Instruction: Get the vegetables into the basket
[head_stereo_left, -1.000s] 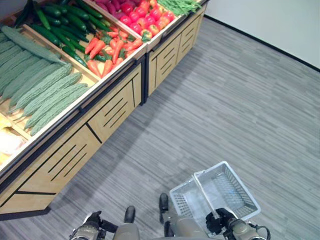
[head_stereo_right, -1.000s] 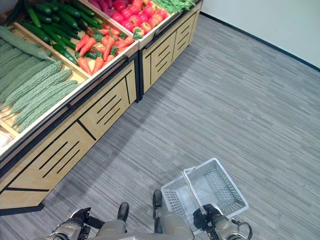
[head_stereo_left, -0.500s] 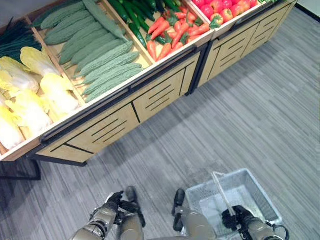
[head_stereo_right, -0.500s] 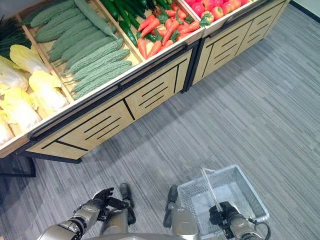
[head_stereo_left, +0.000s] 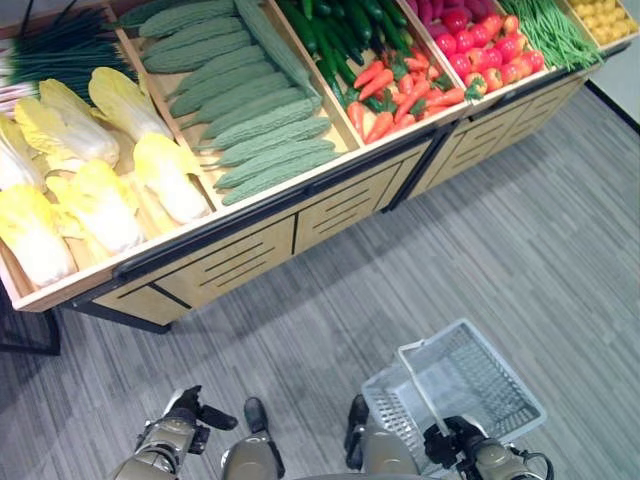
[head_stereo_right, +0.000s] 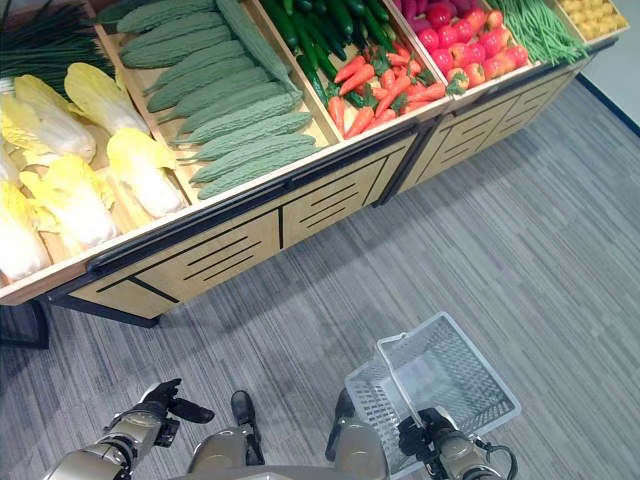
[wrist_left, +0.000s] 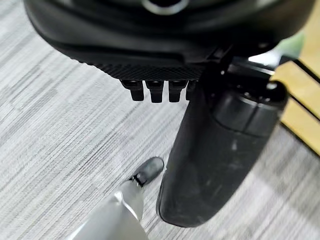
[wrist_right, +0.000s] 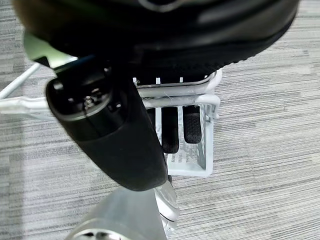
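A pale grey plastic basket (head_stereo_left: 482, 377) hangs low over the floor at the lower right. My right hand (head_stereo_left: 452, 446) is shut on its handle (head_stereo_left: 421, 385); in the right wrist view the fingers (wrist_right: 170, 131) curl round the white handle bar (wrist_right: 170, 101). Nothing lies in the basket. My left hand (head_stereo_left: 184, 417) hangs at the lower left, open and holding nothing. The vegetables lie on a wooden stand (head_stereo_left: 250, 252) ahead: napa cabbages (head_stereo_left: 100, 195), bitter gourds (head_stereo_left: 255, 120), cucumbers (head_stereo_left: 335, 35), carrots (head_stereo_left: 385, 95), red apples (head_stereo_left: 490, 50) and green beans (head_stereo_left: 550, 30).
The stand runs across the upper part of the scene, with slatted drawer fronts facing me. Dark green chives (head_stereo_left: 60, 50) lie at its far left. Grey striped floor (head_stereo_left: 560, 230) stretches between me and the stand and on to the right.
The camera has swung left along the stand, bringing the cabbages and chives into view. My right hand has kept hold of the basket handle throughout. The left hand stays low and open.
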